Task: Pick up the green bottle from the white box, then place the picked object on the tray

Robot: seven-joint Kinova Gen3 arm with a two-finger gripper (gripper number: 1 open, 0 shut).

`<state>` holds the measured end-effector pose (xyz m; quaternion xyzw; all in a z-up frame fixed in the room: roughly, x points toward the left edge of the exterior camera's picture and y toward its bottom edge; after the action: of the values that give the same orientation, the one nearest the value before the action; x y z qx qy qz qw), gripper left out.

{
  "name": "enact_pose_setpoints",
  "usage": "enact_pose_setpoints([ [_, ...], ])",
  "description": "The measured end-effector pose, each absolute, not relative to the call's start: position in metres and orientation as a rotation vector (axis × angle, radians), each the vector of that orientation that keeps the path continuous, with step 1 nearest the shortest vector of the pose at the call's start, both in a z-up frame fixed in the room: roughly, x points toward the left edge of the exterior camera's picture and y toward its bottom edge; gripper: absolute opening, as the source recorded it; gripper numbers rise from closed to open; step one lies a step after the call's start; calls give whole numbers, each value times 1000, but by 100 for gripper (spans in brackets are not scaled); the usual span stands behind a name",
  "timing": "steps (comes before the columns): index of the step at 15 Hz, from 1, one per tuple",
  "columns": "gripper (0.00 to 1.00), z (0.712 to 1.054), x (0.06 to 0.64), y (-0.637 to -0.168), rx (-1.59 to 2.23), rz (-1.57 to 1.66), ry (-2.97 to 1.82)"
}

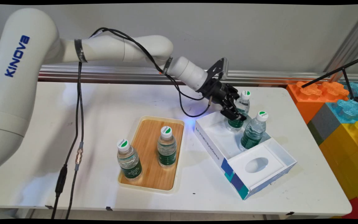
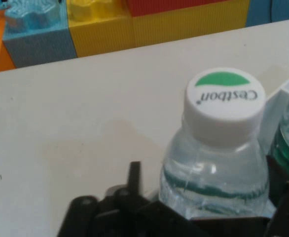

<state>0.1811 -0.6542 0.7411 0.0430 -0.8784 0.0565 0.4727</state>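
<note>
tray [image 1: 176, 155], bottle [image 1: 242, 107] between fingers [image 1: 240, 117], base hidden

The black gripper [image 1: 235, 114] sits at a clear bottle [image 1: 239, 112] with a white cap marked green and a dark green label; its twin [image 1: 253, 130] just beside it matches. Around them, a white box [image 1: 259, 183] patterned with blue and teal squares. Farther off, orange, blue, yellow and red blocks [image 1: 337, 109]

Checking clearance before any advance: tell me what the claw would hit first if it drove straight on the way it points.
The claw already straddles the far bottle in the box, so that bottle comes first. Beyond it, probably the box floor or wall; depth is unclear.
</note>
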Motion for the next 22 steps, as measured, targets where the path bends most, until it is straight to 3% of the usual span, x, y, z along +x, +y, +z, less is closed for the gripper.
enact_pose_setpoints([
  [1,0,740,179,-654,102,141,-2148],
  [9,0,752,177,-649,93,165,-2143],
  [16,0,817,195,-620,88,199,-2123],
  [22,0,884,245,-586,136,175,-2110],
])
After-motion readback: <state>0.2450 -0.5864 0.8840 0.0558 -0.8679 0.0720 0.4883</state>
